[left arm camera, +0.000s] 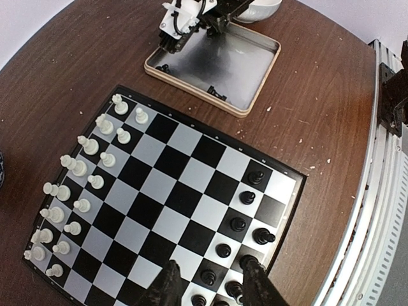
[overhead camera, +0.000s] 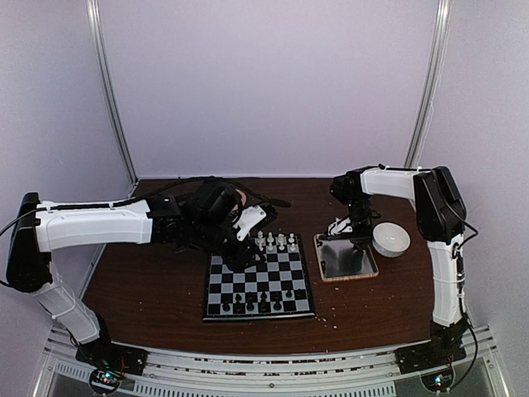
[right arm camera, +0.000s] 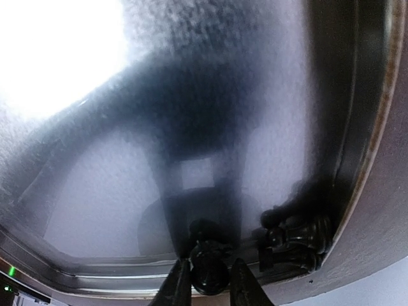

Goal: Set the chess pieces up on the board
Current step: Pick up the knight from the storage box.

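Note:
The board [overhead camera: 256, 278] lies at the table's middle and also shows in the left wrist view [left arm camera: 185, 178]. White pieces [overhead camera: 275, 241] stand in two rows along its far edge [left arm camera: 80, 169]. Several black pieces [overhead camera: 256, 299] stand along its near edge [left arm camera: 239, 223]. My left gripper [overhead camera: 246, 252] hangs above the board's far-left corner, open and empty [left arm camera: 210, 284]. My right gripper [overhead camera: 340, 236] is down in the far-right corner of the tray [overhead camera: 347, 258]. Its fingers [right arm camera: 178, 284] are closed round a black piece [right arm camera: 207, 271]. More black pieces [right arm camera: 296, 239] lie beside it against the tray rim [right arm camera: 370, 127].
A white bowl [overhead camera: 391, 240] stands right of the tray. The wooden-rimmed metal tray [left arm camera: 223, 57] holds a few more black pieces [left arm camera: 217, 94]. Pale crumbs [left arm camera: 319, 159] dot the brown table right of the board. The table's metal front rail [overhead camera: 264, 364] runs along the near edge.

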Tool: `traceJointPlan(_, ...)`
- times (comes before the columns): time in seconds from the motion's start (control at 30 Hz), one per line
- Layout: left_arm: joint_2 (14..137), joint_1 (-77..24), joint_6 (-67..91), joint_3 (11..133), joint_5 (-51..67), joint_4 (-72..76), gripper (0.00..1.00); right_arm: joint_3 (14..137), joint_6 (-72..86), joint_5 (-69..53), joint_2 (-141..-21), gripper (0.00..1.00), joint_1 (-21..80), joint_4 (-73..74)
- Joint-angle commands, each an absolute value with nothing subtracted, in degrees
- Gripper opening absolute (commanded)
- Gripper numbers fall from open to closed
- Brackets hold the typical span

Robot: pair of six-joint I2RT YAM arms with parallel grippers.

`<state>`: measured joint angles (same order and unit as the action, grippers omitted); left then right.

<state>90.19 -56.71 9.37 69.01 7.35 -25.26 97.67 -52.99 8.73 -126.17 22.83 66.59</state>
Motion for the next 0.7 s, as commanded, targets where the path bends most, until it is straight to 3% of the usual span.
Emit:
traceJointPlan(0.0,89.13,-56.34,9.32,68.39,8.10,-22.94,0.34,99.97,-52.22,7.99,-128.02,0.20,22.33,69.03)
traceJointPlan(0.33,88.33,-56.33,8.16,68.09,6.43,-22.11,0.33,95.33,-51.05,1.28,-119.96,0.16,22.24,69.03)
traceJointPlan(0.5,86.54,-56.34,4.50,65.26,8.55,-15.30,0.33,94.83,-49.81,-14.89,-111.05,0.17,22.31,72.86)
traceJointPlan(0.67,83.66,-56.34,-2.13,57.66,16.17,2.04,0.33,93.38,-48.01,-33.35,-104.04,0.17,23.03,74.12)
